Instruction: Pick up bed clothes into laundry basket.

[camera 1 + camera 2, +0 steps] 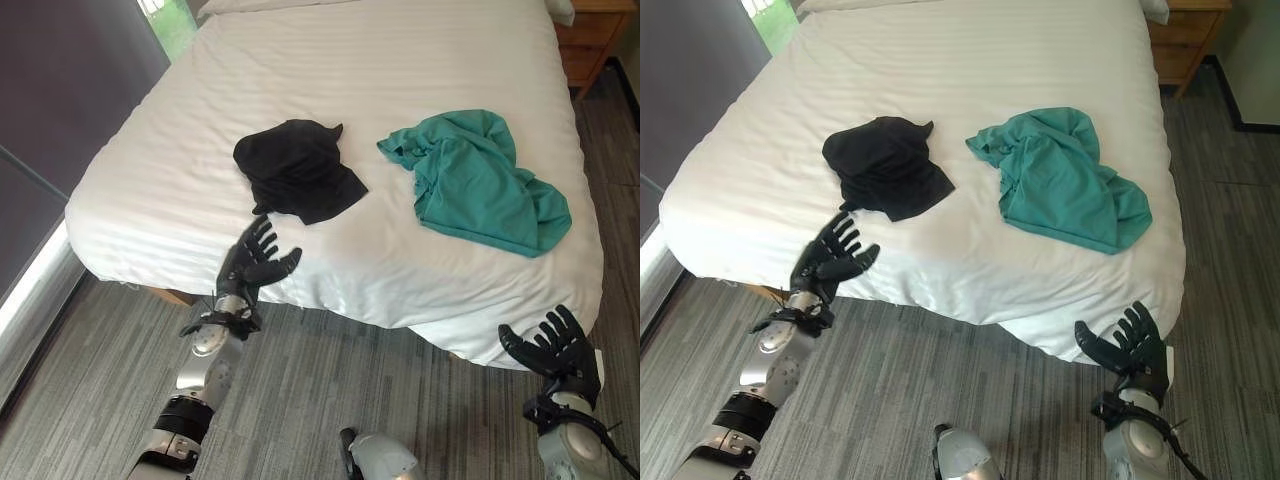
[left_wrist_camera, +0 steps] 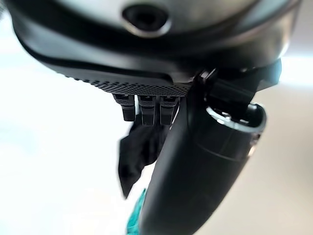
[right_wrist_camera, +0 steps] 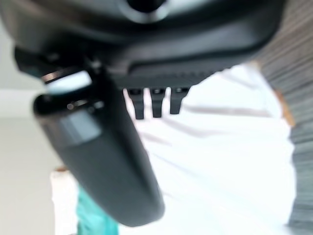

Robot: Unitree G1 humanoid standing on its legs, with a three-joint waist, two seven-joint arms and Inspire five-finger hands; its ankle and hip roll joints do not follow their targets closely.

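Black garment (image 1: 297, 170) and teal garment (image 1: 478, 180) lie apart on bed (image 1: 150, 200)

the left arm reaches up and forward from the lower left, its silver-grey forearm slanting toward the middle. the left hand (image 1: 254, 262) is raised with the palm facing inward, fingers straight and spread, thumb (image 1: 283, 263) out to the side. the right arm shows at the lower right, wrist upright. the right hand (image 1: 560, 348) is likewise held up, fingers fanned apart and empty, thumb angled to the left.
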